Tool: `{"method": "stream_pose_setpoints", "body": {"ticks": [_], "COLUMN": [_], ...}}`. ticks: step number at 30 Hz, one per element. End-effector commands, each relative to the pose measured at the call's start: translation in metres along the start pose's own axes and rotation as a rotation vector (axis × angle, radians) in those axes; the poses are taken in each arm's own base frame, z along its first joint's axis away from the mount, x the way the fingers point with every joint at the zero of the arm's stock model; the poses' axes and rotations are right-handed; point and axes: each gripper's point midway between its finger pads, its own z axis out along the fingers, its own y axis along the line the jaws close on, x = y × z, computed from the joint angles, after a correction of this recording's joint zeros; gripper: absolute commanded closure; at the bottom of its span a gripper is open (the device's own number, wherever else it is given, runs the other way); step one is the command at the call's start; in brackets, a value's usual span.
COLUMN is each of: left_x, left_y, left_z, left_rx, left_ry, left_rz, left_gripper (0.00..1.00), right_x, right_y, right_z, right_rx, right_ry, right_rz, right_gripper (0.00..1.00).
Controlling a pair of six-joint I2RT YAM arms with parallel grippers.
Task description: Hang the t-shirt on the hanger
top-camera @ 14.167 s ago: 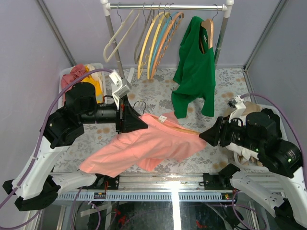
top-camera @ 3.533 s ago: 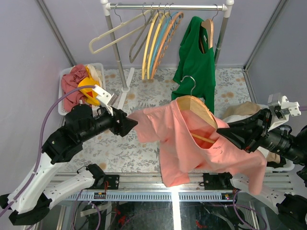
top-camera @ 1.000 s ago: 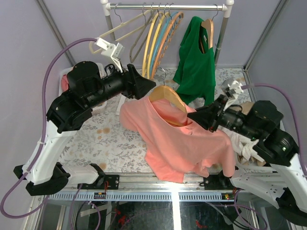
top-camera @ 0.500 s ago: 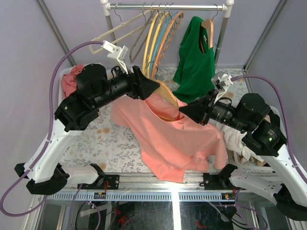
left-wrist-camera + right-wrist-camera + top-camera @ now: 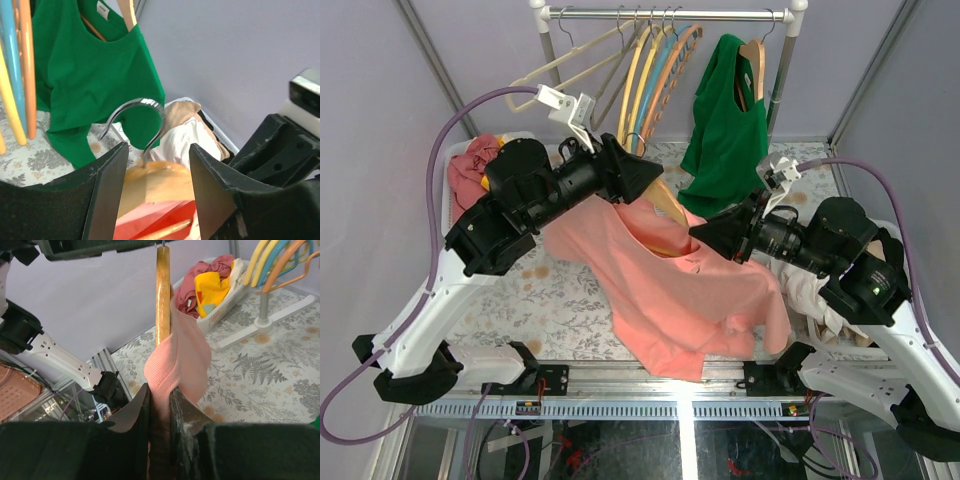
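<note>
Two hands are at the hanger and t-shirt, well above the floral-patterned worktop (image 5: 545,300): the left hand (image 5: 157,152) is closing on the thick light-brown wooden hanger (image 5: 162,290) just under its silver metal hook (image 5: 134,111), wood loose between its half-open black fingers (image 5: 107,185), while the right hand (image 5: 159,390) is pinched tight on a fold of the salmon-pink short-sleeved cloth t-shirt (image 5: 695,290) where it wraps the end of one hanger arm. Whether wood is caught in that pinch under the cloth cannot be told. The t-shirt hangs off the hanger in mid-air between the two arms, neck opening gathered round the wood, its body drooping toward the near edge. The dressing looks partway through: the shoulder at the right hand seems seated, the opposite one is hidden. To do this step well, the left hand should hold the hanger level and quiet as the anchor, and the right should draw its fold outward and down along the arm until the shoulder seam sits over the tip, easing off before the pull drags the collar across and strips the far side. Release only once the cloth rests on both arms. The hook sits near the bright green shirt (image 5: 725,130) and the thin coloured hangers (image 5: 650,80) on the metal rail (image 5: 670,14), so any lift should stay clear of them.
</note>
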Motion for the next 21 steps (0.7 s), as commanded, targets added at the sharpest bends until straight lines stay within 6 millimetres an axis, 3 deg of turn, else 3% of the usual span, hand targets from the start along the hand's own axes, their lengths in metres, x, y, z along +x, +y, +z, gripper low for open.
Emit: {"method": "stream_pose_setpoints", "body": {"ticks": [1, 4, 11, 13, 15, 16, 18, 21], "left_x": [-0.029, -0.025, -0.019, -0.022, -0.03, -0.034, -0.048, -0.067], "left_y": [-0.019, -0.022, -0.018, -0.019, -0.023, -0.026, -0.034, -0.047], "left_z": [0.003, 0.007, 0.012, 0.012, 0.013, 0.013, 0.01, 0.005], "left_rx": [0.055, 0.061, 0.02, 0.007, 0.016, 0.021, 0.035, 0.068], "left_ry": [-0.111, -0.099, -0.083, -0.094, -0.108, -0.111, -0.127, -0.145], "left_rz": [-0.008, -0.004, 0.013, 0.018, 0.031, 0.041, 0.06, 0.086], "left_gripper": [0.48, 0.49, 0.82, 0.99, 1.0, 1.0, 1.0, 1.0], "right_x": [-0.036, -0.035, -0.034, -0.033, -0.033, -0.033, -0.036, -0.046], "right_y": [0.026, 0.026, 0.026, 0.025, 0.026, 0.027, 0.03, 0.035], "right_z": [-0.002, -0.001, -0.002, -0.002, -0.002, -0.002, -0.004, -0.011], "right_rx": [-0.115, -0.12, -0.117, -0.114, -0.118, -0.118, -0.123, -0.125], "right_ry": [-0.138, -0.136, -0.138, -0.135, -0.126, -0.118, -0.114, -0.119], "right_rz": [-0.044, -0.041, -0.04, -0.037, -0.031, -0.029, -0.029, -0.041], "right_gripper": [1.0, 1.0, 1.0, 1.0, 1.0, 0.97, 0.82, 0.54]}}
